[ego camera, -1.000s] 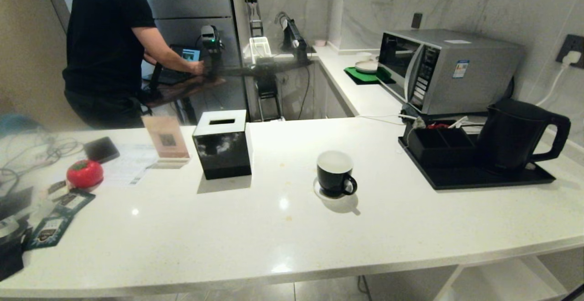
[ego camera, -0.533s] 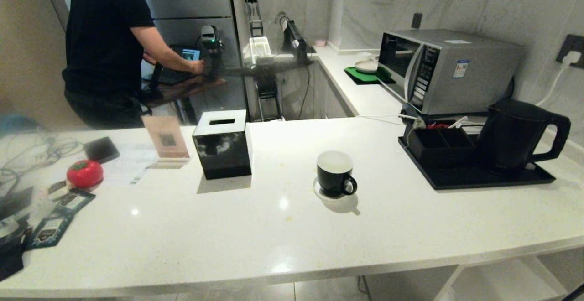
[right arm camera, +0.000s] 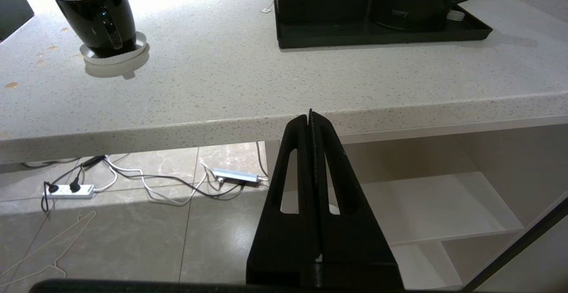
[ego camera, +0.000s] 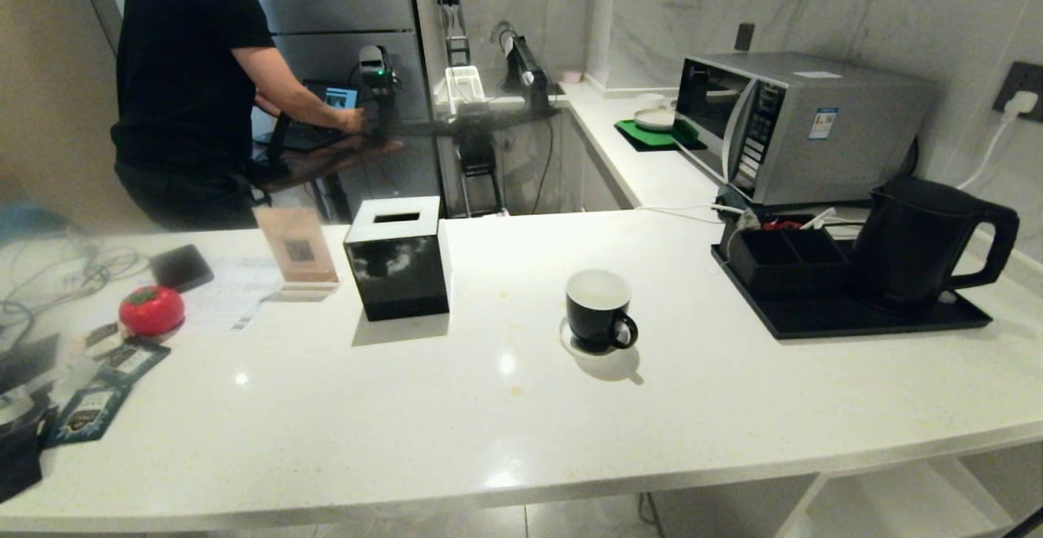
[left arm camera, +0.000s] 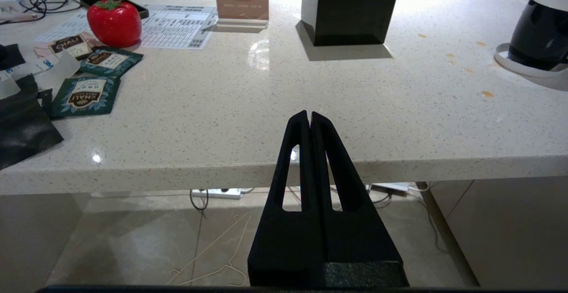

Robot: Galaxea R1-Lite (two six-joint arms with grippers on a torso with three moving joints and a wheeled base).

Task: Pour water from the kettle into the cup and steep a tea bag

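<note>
Both wedge-shaped black grippers, left gripper [left arm camera: 309, 116] and right gripper [right arm camera: 310, 117], hang pressed together, empty, before the speckled white counter [ego camera: 456, 407]. Glossy black cup [ego camera: 599, 310] sits mid-counter on a round coaster; the matte tapered kettle [ego camera: 929, 238] stands on a black tray [ego camera: 864, 322].

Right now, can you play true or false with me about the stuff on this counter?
1. The cup stands upright on a small round coaster. True.
2. The kettle is lying on its side. False: it stands upright on the black tray.
3. The left gripper is holding a teal packet. False: it is shut on nothing, short of the counter edge; the teal packets lie on the counter.
4. The right gripper is shut and empty. True.
5. A red strawberry-shaped thing sits near the teal packets. True.
</note>
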